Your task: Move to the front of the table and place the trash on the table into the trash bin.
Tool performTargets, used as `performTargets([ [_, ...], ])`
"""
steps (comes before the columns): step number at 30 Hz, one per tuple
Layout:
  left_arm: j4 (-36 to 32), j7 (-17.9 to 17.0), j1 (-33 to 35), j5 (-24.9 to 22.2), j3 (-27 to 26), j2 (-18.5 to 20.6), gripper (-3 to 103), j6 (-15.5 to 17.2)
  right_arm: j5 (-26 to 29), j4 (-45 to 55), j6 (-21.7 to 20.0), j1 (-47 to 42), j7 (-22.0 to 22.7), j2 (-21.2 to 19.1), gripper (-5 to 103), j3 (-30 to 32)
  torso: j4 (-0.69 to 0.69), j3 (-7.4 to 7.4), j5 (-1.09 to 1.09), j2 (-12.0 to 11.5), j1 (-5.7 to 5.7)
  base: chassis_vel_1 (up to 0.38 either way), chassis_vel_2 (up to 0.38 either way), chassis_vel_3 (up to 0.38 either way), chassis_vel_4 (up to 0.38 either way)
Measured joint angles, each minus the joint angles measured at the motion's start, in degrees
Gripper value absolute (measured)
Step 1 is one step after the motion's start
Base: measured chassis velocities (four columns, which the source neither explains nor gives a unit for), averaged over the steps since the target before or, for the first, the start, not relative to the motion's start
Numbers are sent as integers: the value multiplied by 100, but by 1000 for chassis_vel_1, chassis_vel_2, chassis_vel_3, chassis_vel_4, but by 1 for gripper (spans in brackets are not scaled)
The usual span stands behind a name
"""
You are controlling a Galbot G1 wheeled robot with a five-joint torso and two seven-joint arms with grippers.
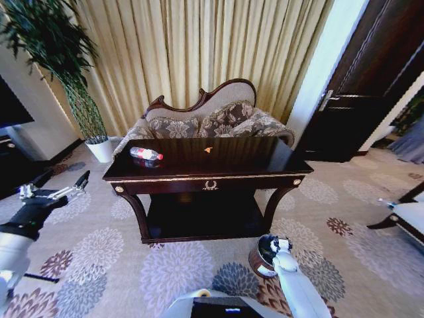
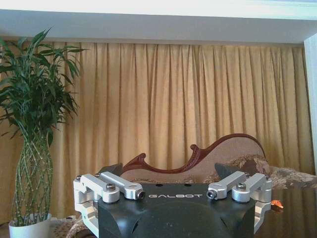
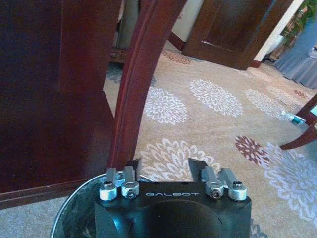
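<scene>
While the robot sits in front of the table [image 1: 199, 177], the trash is on the glossy top: a clear bottle [image 1: 146, 154] with a red label lying on its side near the left end, and a tiny orange scrap [image 1: 208, 150] further toward the middle, well apart from the bottle. The trash bin [image 1: 260, 262] stands on the flowered carpet just off the table's front right leg. The right gripper [image 3: 164, 166] hangs right over the bin's rim [image 3: 69, 213], fingers spread and holding nothing. You can see a shiny liner inside the bin, but I can't tell what's in it, the gripper body covers most of it. The left gripper [image 1: 85, 179] is out to the left of the table, released and empty too.
</scene>
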Motion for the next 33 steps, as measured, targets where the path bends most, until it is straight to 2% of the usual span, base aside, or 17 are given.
performTargets([
  [1, 0, 0, 0, 0, 0, 0, 100, 0, 0, 0, 0, 0, 0, 0, 55, 0, 0, 0, 0, 0, 0, 0, 0, 0, 0],
  [4, -46, 0, 14, 49, 40, -89, 100, 1, 103, 218, 13, -61, 91, 9, 71, 81, 1, 0, 1, 0, 0, 0, 0, 0, 0],
  [5, -46, 0, 14, 49, 40, -89, 100, 1, 103, 218, 13, -61, 91, 9, 71, 81, 1, 0, 1, 0, 0, 0, 0, 0, 0],
  [6, -65, 0, 19, 50, 43, -105, 100, 2, 206, 429, 66, -124, 54, 9, 77, 118, 0, 0, 1, 0, 0, 0, 0, 0, 0],
  [8, -108, -2, 24, 50, 47, -142, 100, 12, 559, 1295, 221, -402, -279, -3, 88, 234, 2, 0, 0, 0, 0, 0, 0, 0, 0],
  [10, -114, -3, 23, 50, 54, -154, 100, 22, 682, 1650, 248, -527, -430, -16, 88, 283, 2, 0, 2, 0, 0, 0, 0, 0, 0],
  [11, -123, -25, 8, 50, 87, -177, 100, 59, 891, 2290, 303, -776, -722, -78, 93, 364, 3, 0, -1, 0, 0, 0, 0, 0, 0],
  [12, -123, -25, 8, 50, 87, -177, 100, 59, 891, 2290, 303, -776, -722, -78, 93, 364, 3, 0, -1, 0, 0, 0, 0, 0, 0],
  [14, -128, -58, -15, 51, 142, -215, 100, 91, 1078, 3095, 349, -1101, -1161, -148, 99, 505, 0, 0, -2, 0, 0, 0, 0, 0, 0],
  [16, -160, -84, -25, 48, 207, -270, 100, 133, 1476, 4245, 354, -1537, -1795, -238, 100, 790, 0, -1, -1, 0, -1, 0, 0, 0, 0],
  [20, -166, -86, -31, 46, 276, -289, 100, 140, 1639, 5018, 277, -1745, -2183, -273, 100, 1009, 1, -1, 0, 1, 0, 0, 0, 0, 0],
  [22, -121, -57, -79, 45, 404, -282, 100, 75, 1726, 5829, -18, -1896, -2504, -318, 100, 1240, 0, -1, -1, 1, 0, 0, 0, 0, 0],
  [24, -96, -37, -103, 46, 435, -274, 100, 49, 1772, 6109, -145, -1927, -2507, -341, 100, 1255, -1, -1, -1, 1, 0, 0, 0, 0, 0],
  [27, -70, 0, -159, 32, 465, -249, 100, 34, 1837, 6742, -524, -1937, -2414, -402, 100, 1246, 1, -1, 0, 1, 0, 0, 0, 0, 0],
  [28, -56, 7, -197, 22, 473, -230, 100, 36, 1870, 7168, -797, -1924, -2216, -466, 100, 1129, 1, 0, -1, 1, 0, 0, 0, 0, 0],
  [31, -52, 4, -219, 12, 472, -221, 100, 70, 1907, 7419, -1024, -1911, -2088, -503, 100, 1038, 1, -1, 0, 1, 0, 0, 0, 0, 0],
  [33, -53, -29, -241, -2, 431, -216, 100, 193, 1993, 7834, -1604, -1885, -2019, -542, 100, 907, 1, 0, -2, 1, 0, 0, 0, 0, 0],
])
